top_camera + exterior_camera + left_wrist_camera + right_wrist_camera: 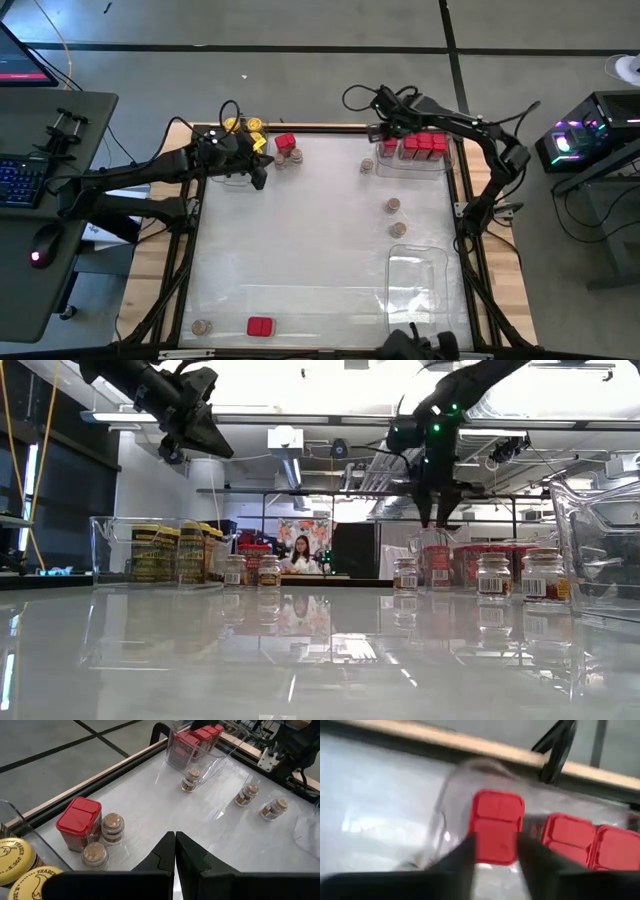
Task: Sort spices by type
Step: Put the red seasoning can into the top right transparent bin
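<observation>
High view: we find the left gripper (258, 172) beside the clear tray (222, 178) of yellow-lidded round jars (247, 126); the right gripper (392, 143) hangs over the clear tray (446, 166) of red square-topped boxes (425, 145).

Low view: we note brown-lidded round jars (250, 569) standing loose on the white table (320, 650).

Left wrist view: jaws closed, empty.

Right wrist view: dark fingers (465, 854) flank one red box (496, 826); whether they grip it, we cannot tell.
</observation>
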{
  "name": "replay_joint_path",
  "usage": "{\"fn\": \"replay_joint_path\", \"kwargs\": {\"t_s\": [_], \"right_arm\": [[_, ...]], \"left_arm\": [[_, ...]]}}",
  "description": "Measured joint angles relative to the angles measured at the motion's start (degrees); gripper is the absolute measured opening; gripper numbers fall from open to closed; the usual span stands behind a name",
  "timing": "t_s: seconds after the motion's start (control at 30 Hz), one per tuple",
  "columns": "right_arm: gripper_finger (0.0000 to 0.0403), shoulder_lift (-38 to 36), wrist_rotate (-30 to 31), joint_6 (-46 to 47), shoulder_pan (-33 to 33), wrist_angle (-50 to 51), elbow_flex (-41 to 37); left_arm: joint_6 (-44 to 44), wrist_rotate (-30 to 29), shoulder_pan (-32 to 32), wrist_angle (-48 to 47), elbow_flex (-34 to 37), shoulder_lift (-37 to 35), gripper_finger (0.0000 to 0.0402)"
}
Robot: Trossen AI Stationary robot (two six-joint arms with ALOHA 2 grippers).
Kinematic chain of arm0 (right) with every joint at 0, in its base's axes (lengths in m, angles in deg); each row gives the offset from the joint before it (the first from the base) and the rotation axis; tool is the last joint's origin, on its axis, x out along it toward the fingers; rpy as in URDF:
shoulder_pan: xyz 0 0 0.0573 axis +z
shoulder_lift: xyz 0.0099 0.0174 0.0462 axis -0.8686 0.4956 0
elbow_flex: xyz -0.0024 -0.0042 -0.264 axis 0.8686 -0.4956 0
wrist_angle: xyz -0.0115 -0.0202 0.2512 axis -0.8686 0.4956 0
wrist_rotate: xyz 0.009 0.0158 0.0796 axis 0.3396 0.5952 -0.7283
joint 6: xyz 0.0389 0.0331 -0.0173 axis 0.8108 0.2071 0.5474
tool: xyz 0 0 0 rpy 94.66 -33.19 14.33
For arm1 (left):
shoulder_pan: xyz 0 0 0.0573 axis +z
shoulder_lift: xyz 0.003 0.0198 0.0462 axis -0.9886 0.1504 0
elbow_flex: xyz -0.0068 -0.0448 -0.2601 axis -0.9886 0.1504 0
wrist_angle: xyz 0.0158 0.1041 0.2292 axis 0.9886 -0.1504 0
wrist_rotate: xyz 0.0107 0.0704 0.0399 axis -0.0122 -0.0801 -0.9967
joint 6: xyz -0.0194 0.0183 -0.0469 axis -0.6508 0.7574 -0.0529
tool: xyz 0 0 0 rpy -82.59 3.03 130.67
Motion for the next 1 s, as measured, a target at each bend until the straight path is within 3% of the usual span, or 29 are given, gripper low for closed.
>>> {"fn": "replay_joint_path", "kwargs": {"t_s": [0.07,0.1,0.7,1.0], "right_arm": [[0.0036,0.07,-2.21,-1.67,-1.2,-0.52,-1.06],[0.0021,0.07,-2.95,-2.08,-1.72,-1.34,-1.29],[0.0001,3.84,-11.56,-2.1,-4.62,-5.57,-1.88],[0.0,3.72,-7.62,-0.72,-5.0,-1.65,-1.77]], "left_arm": [[0.02,0.0,0.0,0.05,0.0,-0.01,0.0],[0.01,0.0,0.0,0.05,0.0,-0.01,0.0],[-2.96,-0.28,0.0,0.15,0.0,-0.01,0.0],[-3.0,-0.31,-0.01,0.16,0.0,0.01,0.0]]}}
